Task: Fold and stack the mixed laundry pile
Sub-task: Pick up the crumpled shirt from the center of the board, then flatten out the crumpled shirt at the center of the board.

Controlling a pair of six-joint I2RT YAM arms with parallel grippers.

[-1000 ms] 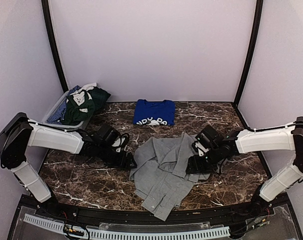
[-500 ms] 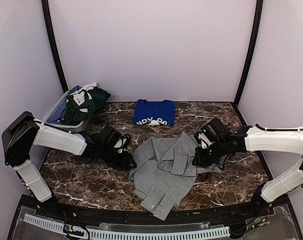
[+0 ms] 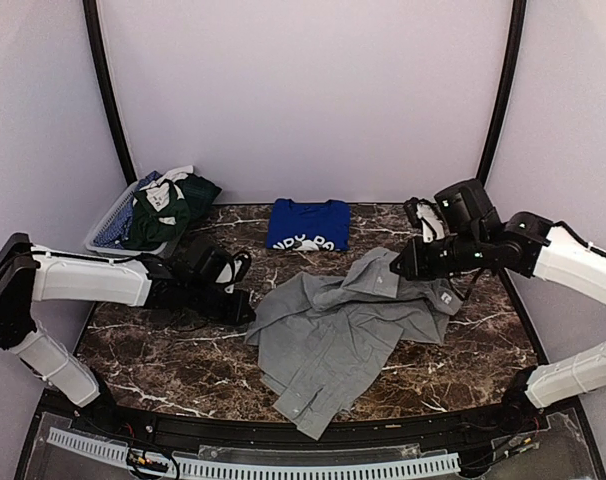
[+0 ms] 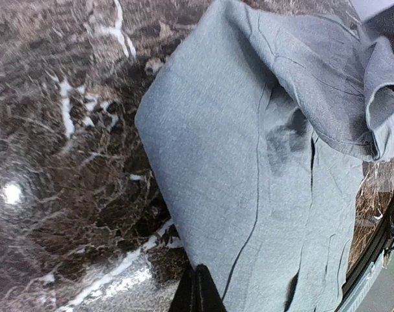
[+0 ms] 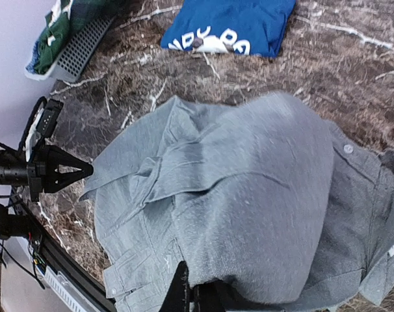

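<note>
Bench: dark marble bench [image 3: 463,340], white-veined.
Shirt: the light-grey collared shirt [image 3: 333,335] lay at the centre, reaching toward the near edge. Its far right part was raised off the bench. It was spread wider than one second earlier, and its left border had shifted toward the left edge.
Left gripper: the left gripper [image 3: 245,306] sat low at the shirt's left border. The left wrist view showed its fingertips [image 4: 197,294] pressed together on the cloth edge. It had risen slightly.
Right gripper: the right gripper [image 3: 403,268] pinched the shirt's far right part, cloth draping from it. It had risen and moved toward the far right corner.
T-shirt: the royal-blue folded T-shirt with white print [image 3: 308,224] lay at the far edge, apart from the shirt, unmoved.
Basket: the grey mesh basket [image 3: 105,222] stood at the far left corner and held the dark-green and patterned garments [image 3: 163,210], unchanged.
</note>
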